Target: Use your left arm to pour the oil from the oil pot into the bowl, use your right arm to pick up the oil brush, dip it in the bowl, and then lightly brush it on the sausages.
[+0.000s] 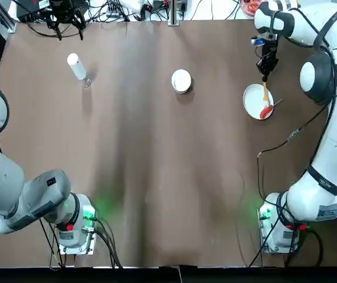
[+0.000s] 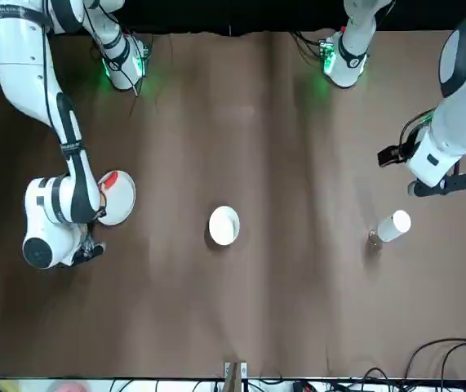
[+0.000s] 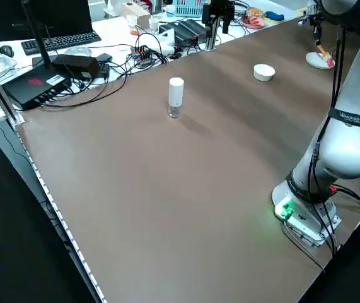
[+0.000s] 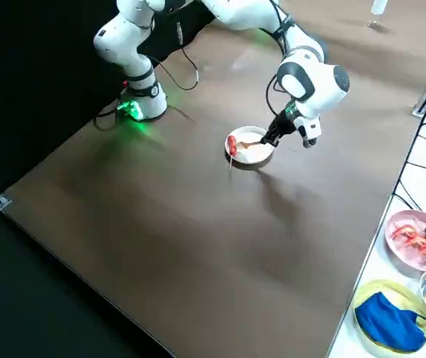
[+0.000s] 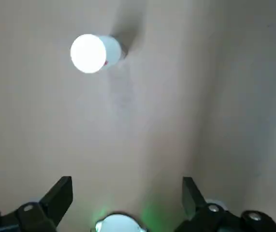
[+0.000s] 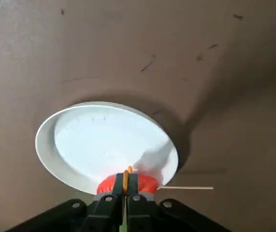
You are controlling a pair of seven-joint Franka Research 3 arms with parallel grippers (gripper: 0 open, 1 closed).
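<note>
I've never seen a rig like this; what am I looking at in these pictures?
Two robot arms share a brown table. One camera looks down from overhead, one faces the robot, one watches from each side, and one rides on each wrist.

The right gripper is closed on the yellow-orange oil brush over the white plate, where the red sausage lies on its skewer. The left gripper is open and empty, at the table's left. The small white bowl sits between the arms; the oil pot stands farther left.
</note>
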